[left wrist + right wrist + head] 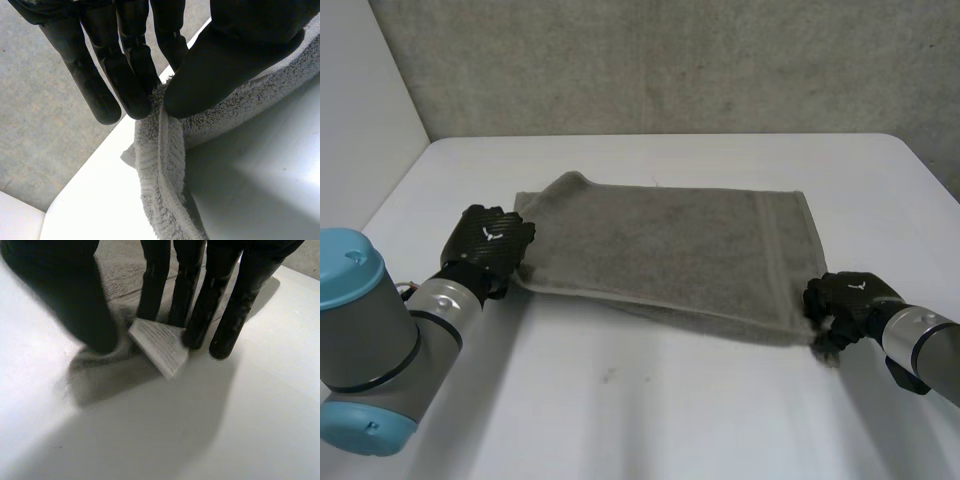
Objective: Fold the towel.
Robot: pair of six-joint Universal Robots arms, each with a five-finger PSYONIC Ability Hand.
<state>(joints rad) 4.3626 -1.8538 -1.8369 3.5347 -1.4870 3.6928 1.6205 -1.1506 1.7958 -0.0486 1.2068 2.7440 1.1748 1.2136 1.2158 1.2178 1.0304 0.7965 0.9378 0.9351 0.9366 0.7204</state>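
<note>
A grey towel [660, 245] lies folded on the white table [650, 410], its open edge toward me. My left hand [485, 242] is at the towel's near left corner. In the left wrist view the thumb [225, 65] and fingers [127, 80] pinch the towel's [165, 160] hemmed edge, which hangs down from the pinch to the table. My right hand [845, 298] is at the near right corner. There the corner [160, 347] stands up between the thumb [75, 300] and the fingers [200, 315], which close on it, fingertips on the table.
A grey wall runs behind the table's far edge [660, 136]. A white panel [360, 110] stands at the far left. Bare table [880, 190] lies to the towel's right.
</note>
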